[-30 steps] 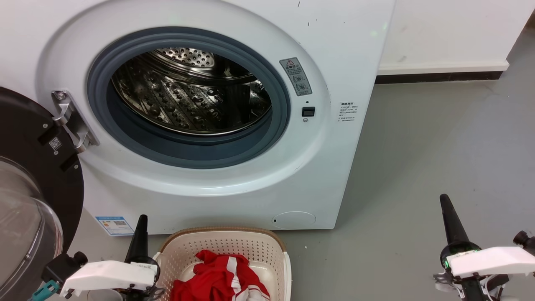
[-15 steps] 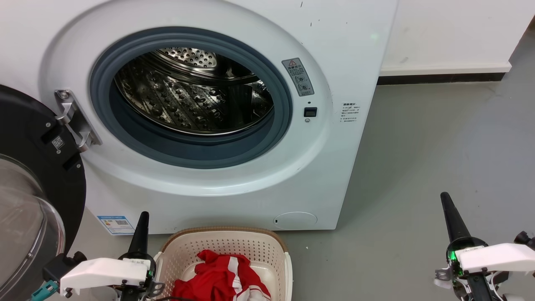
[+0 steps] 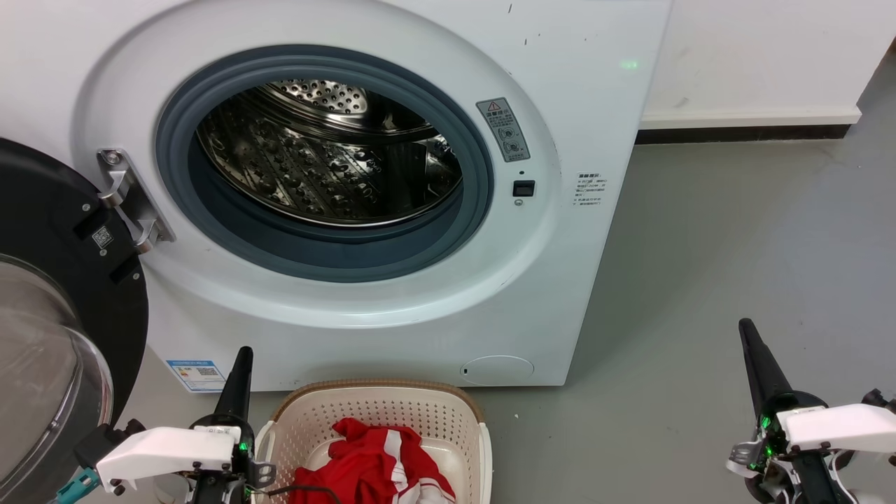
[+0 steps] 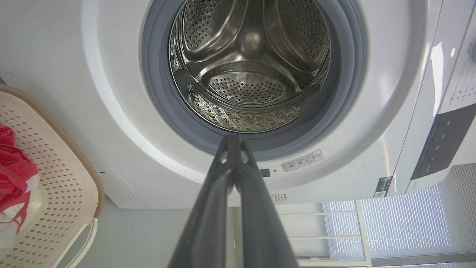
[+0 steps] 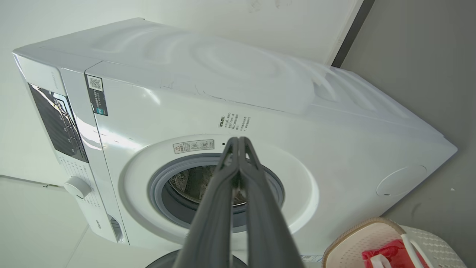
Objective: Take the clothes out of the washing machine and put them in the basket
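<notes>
As we look down at the washer (image 3: pixel 392 308), its door (image 3: pixel 49 231) stands swung open at our left on its hinge (image 3: pixel 129 203), and the grey ring (image 3: pixel 483 203) frames the drum (image 3: pixel 329 168), where we see bare perforated steel. Just before the washer, on the grey floor (image 3: pixel 735 231), sits the basket (image 3: pixel 378 386), its far rim close to the machine's white front. The clothes (image 3: pixel 371 465) lie heaped inside the basket, red with white stripes; the lower edge of the head view cuts them off. Our left gripper (image 3: pixel 243 355) hangs just beside the basket's left rim, pointing up toward the washer; in its wrist view the two fingers (image 4: pixel 215 208) meet at their tips, closed on nothing. Our right gripper (image 3: pixel 747 331) is well apart from the basket, over bare floor to the right of the washer; its fingers too are pressed together at the tips and hold nothing. Neither gripper touches clothes, basket or washer. In the left wrist view the closed tips line up with the ring's inner edge; in the right wrist view they lie over the white surround beside the ring.
</notes>
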Robot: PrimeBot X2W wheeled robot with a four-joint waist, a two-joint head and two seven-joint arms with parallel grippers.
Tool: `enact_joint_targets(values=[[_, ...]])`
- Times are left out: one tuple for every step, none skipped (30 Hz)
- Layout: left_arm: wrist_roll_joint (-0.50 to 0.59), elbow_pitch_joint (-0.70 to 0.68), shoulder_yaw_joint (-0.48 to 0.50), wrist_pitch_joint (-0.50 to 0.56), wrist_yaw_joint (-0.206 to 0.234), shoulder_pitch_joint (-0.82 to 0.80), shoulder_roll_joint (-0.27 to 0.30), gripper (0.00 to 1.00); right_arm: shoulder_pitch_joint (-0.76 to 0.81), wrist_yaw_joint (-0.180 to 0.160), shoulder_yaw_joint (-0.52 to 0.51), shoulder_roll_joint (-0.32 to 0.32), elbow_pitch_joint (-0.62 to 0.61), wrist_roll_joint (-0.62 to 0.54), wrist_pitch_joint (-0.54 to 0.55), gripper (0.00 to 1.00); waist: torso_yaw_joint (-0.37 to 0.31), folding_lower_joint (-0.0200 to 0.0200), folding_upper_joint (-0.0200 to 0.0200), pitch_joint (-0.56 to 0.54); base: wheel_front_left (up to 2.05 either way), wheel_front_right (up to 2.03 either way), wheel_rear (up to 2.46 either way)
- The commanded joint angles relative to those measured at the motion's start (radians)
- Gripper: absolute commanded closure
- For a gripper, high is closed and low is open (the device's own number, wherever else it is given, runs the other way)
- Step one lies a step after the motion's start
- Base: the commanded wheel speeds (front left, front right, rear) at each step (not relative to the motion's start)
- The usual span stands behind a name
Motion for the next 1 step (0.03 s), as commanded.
enact_joint_targets(values=[[-0.019,-0.001,0.003,0.005,-0.007,-0.02,0.001,1.0,-0.017,0.0,-0.003,-0.002,0.003,0.021,0.007,1.0,0.0,0.0,0.0,0.0,0.0,0.0,0.0]])
